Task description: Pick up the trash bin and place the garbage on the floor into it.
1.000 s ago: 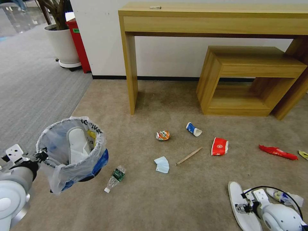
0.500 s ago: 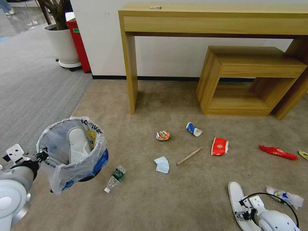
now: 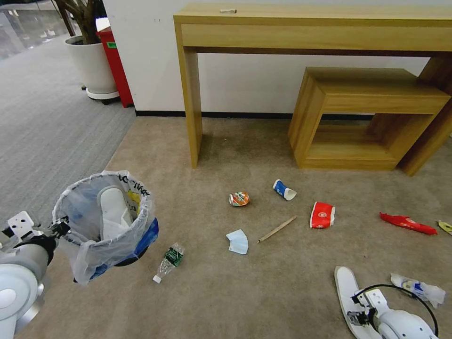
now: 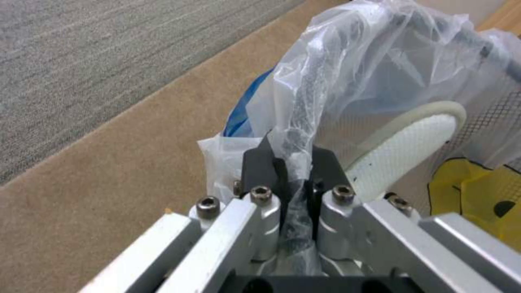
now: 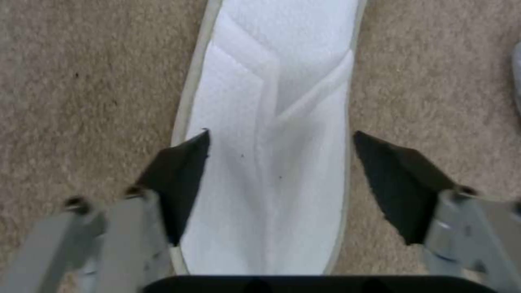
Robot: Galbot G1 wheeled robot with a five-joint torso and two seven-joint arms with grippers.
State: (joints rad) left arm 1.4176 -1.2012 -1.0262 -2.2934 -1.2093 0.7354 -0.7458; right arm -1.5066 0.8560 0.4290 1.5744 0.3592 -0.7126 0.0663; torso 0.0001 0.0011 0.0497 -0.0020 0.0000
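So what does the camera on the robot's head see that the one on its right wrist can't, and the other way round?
The head view takes in the wider scene: the left gripper clamped on the rim of the trash bin, the crushed bottle, can, blue mask, wooden stick and the desk. The right wrist view gives a close look at the right gripper, its fingers spread open on either side of the slipper. Both show the white slipper lying on the carpet.
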